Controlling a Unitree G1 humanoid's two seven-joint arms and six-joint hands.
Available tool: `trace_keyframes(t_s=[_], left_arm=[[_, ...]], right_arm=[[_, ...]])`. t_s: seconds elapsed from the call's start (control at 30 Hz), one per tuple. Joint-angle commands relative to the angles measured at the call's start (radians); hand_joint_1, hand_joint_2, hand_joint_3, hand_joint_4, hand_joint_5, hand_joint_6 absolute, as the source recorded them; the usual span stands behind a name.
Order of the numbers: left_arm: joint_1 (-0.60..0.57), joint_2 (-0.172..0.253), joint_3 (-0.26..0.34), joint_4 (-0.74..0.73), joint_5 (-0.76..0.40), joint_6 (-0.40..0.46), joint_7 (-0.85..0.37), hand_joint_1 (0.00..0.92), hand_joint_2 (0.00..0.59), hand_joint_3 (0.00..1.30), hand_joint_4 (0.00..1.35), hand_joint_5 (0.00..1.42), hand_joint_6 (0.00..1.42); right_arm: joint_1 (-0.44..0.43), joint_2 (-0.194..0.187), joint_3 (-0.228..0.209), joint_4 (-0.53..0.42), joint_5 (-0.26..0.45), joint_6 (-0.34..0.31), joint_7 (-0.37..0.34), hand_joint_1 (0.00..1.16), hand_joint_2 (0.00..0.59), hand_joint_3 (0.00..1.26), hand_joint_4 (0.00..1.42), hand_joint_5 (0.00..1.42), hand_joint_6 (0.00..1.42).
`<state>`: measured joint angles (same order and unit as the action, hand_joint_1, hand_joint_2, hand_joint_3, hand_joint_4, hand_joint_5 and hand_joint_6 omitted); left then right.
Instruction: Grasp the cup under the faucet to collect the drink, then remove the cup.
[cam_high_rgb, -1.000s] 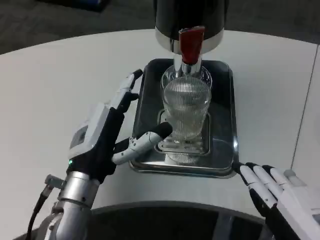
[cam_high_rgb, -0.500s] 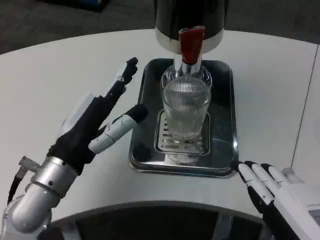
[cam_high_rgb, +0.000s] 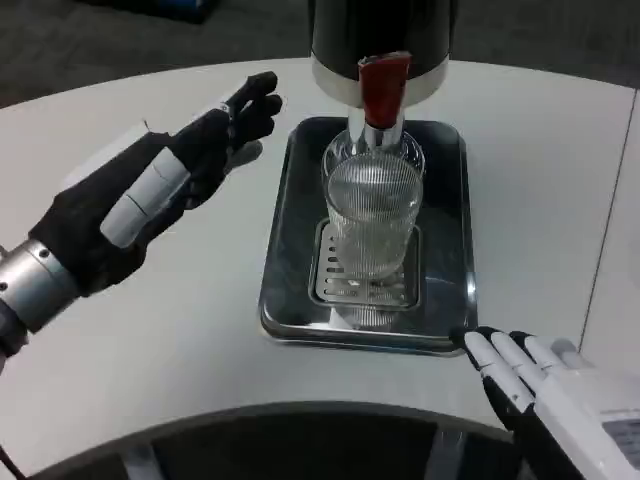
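Note:
A clear ribbed cup stands upright on the grate of a steel drip tray, directly below the red-handled faucet of a black dispenser. My left hand hovers to the left of the tray, raised, fingers stretched toward the tray's far left corner, holding nothing and apart from the cup. My right hand lies at the lower right, just off the tray's near right corner, fingers extended and empty.
The black dispenser body rises behind the tray. White table surface lies on both sides of the tray. A dark curved edge runs along the near side of the table.
My left hand has drawn back from the cup, lifting and swinging left and away from the tray. The right hand shifted slightly. The cup stayed put.

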<state>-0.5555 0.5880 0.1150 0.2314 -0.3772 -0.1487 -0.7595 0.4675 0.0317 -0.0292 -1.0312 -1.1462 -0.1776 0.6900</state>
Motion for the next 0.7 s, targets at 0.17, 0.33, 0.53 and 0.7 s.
trace_keyframes(t_s=[0.17, 0.33, 0.53, 0.7], left_arm=[[-0.180, 0.068, 0.034, 0.069, -0.088, 0.188, -0.202, 0.000, 0.064, 0.00, 0.00, 0.00, 0.00], [-0.310, 0.065, 0.025, 0.163, -0.097, 0.262, -0.291, 0.000, 0.064, 0.00, 0.00, 0.00, 0.00], [-0.414, 0.056, 0.015, 0.269, -0.073, 0.278, -0.364, 0.000, 0.064, 0.00, 0.00, 0.00, 0.00], [-0.466, 0.044, 0.009, 0.342, -0.049, 0.252, -0.392, 0.000, 0.069, 0.00, 0.00, 0.00, 0.01]], right_arm=[[0.016, 0.003, 0.023, -0.016, -0.024, 0.007, -0.021, 0.46, 0.333, 0.00, 0.00, 0.00, 0.00], [0.018, 0.008, 0.040, -0.016, -0.040, 0.008, -0.025, 0.46, 0.333, 0.00, 0.00, 0.00, 0.00], [0.023, 0.013, 0.051, -0.016, -0.053, 0.008, -0.032, 0.46, 0.333, 0.00, 0.00, 0.00, 0.00], [0.026, 0.017, 0.058, -0.016, -0.059, 0.007, -0.036, 0.46, 0.333, 0.00, 0.00, 0.00, 0.00]])
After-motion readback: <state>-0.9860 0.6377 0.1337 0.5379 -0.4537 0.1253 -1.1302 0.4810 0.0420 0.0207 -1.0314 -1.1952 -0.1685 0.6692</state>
